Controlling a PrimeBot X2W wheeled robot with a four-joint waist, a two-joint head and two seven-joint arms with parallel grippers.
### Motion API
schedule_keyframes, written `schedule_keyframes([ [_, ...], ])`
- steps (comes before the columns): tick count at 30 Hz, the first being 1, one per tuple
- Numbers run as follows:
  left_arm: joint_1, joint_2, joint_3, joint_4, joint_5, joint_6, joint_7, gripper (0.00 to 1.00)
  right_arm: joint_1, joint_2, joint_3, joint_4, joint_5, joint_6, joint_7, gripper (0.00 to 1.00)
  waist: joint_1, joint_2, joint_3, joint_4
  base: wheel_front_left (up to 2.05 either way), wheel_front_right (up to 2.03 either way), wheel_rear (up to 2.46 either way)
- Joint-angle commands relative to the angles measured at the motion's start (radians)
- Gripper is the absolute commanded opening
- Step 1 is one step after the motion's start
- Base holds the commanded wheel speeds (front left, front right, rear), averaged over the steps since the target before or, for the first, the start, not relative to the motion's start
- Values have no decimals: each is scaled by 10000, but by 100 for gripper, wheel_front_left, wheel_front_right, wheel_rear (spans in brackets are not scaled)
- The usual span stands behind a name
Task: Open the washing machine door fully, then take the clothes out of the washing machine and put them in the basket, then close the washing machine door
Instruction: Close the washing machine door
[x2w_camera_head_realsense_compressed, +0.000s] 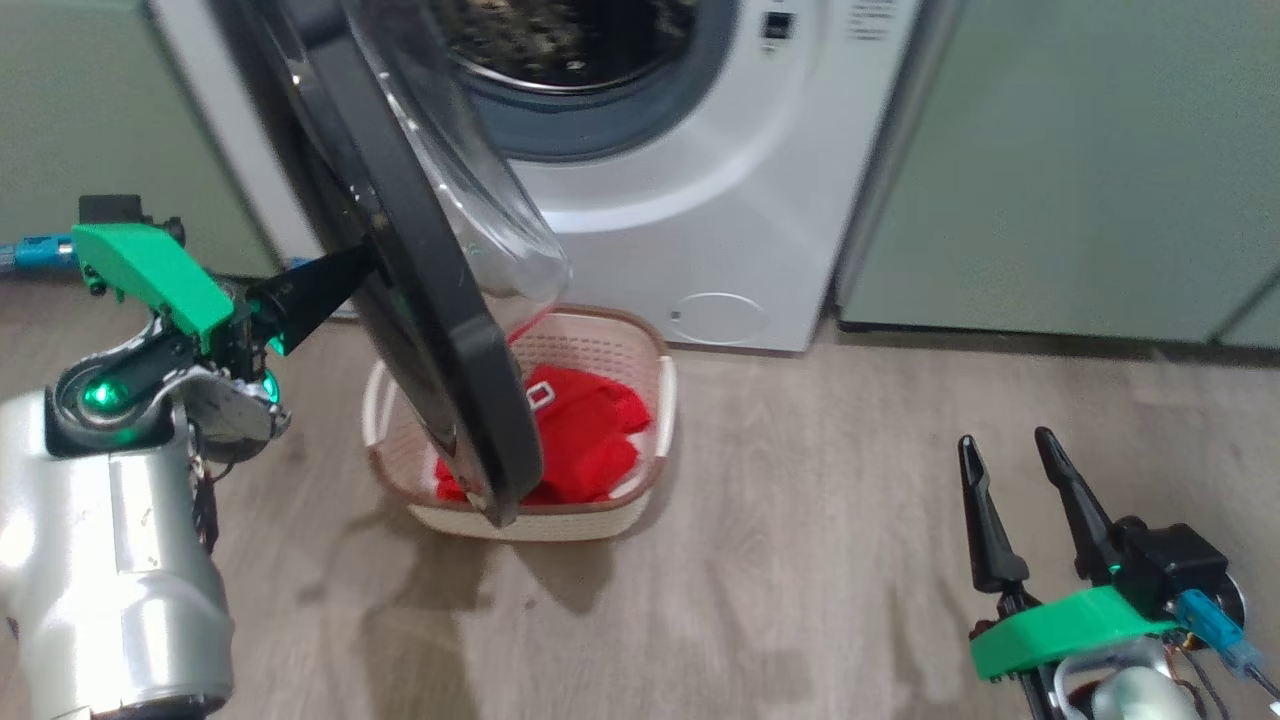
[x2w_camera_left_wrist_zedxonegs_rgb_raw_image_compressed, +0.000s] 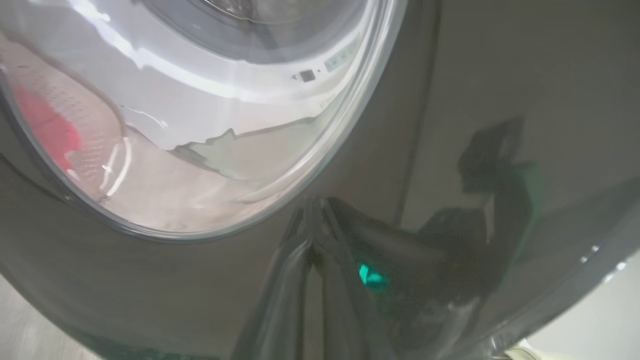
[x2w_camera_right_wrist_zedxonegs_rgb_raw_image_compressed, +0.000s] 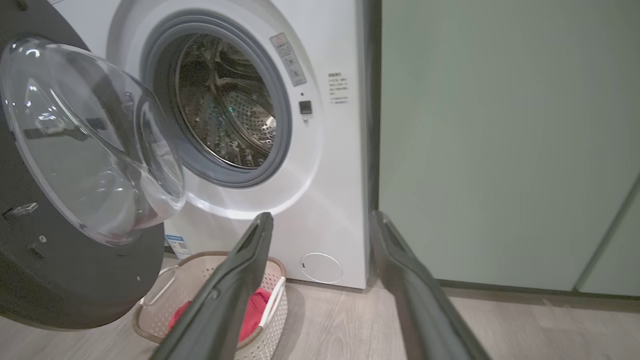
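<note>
Head view — end effector (x2w_camera_head_realsense_compressed: 366, 262) closed, touching door (x2w_camera_head_realsense_compressed: 440, 330)

Head downward; left wrist against door (x2w_camera_left_wrist_zedxonegs_rgb_raw_image_compressed: 450, 100)

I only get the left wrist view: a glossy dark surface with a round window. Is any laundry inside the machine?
Observer: None that I can see. In the right wrist view the drum is bare steel.
Operator: Where is the washing, then?
Observer: The red clothes lie in the basket on the floor, under the open washing machine door.
Operator: And the other pincer?
Observer: The right pincer is open and holds nothing, high over the floor, well clear of the machine.
</note>
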Motion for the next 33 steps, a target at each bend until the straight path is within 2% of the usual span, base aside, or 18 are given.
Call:
schedule_keyframes([
  [1, -371, 156, 154, -303, -73, -140, -75, 0, -397, -19, 165, -273, 20, -7, -63, 100, 0, -1, 14, -702, 0, 0, 0],
  [7, -260, 163, 274, 78, -3, -361, -577, 0, -274, 8, 115, -274, 18, -7, -63, 100, 0, -1, -99, -1645, 0, 0, 0],
  [13, -353, 179, 438, 656, -6, -563, -1108, 0, -185, -61, 69, -295, 11, -7, -63, 100, 0, -1, -196, -2197, 0, 0, 0],
  [18, -491, 155, 437, 1044, -41, -775, -1391, 0, -95, -105, -72, -337, 22, -7, -63, 100, 0, -1, -266, -2220, 0, 0, 0],
  [25, -439, 186, 641, 1452, -79, -990, -1997, 0, -52, -116, -268, -386, -1, -7, -63, 100, 0, -1, -397, -1812, 0, 0, 0],
  [26, -407, 196, 730, 1502, -98, -1010, -2157, 35, -63, -118, -290, -390, 2, -7, -63, 100, 0, -1, -408, -1737, 0, 0, 0],
  [27, -407, 196, 730, 1502, -98, -1010, -2157, 35, -63, -118, -290, -390, 2, -7, -63, 100, 0, -1, -408, -1737, 0, 0, 0],
  [28, -366, 214, 817, 1564, -112, -1030, -2310, 54, -75, -119, -325, -394, 9, -7, -63, 100, 0, -1, -421, -1658, 0, 0, 0],
  [29, -313, 236, 874, 1622, -106, -1056, -2444, 84, -81, -118, -381, -403, 15, -7, -63, 100, 0, -1, -435, -1565, 0, 0, 0],
  [30, -242, 262, 915, 1664, -78, -1088, -2592, 100, -81, -114, -437, -412, 19, -7, -63, 100, 0, -1, -451, -1473, 0, 0, 0],
  [33, 31, 341, 991, 1724, 39, -1185, -3061, 100, -50, -106, -541, -458, 9, -7, -63, 100, 0, -1, -488, -1185, 0, 0, 0],
])
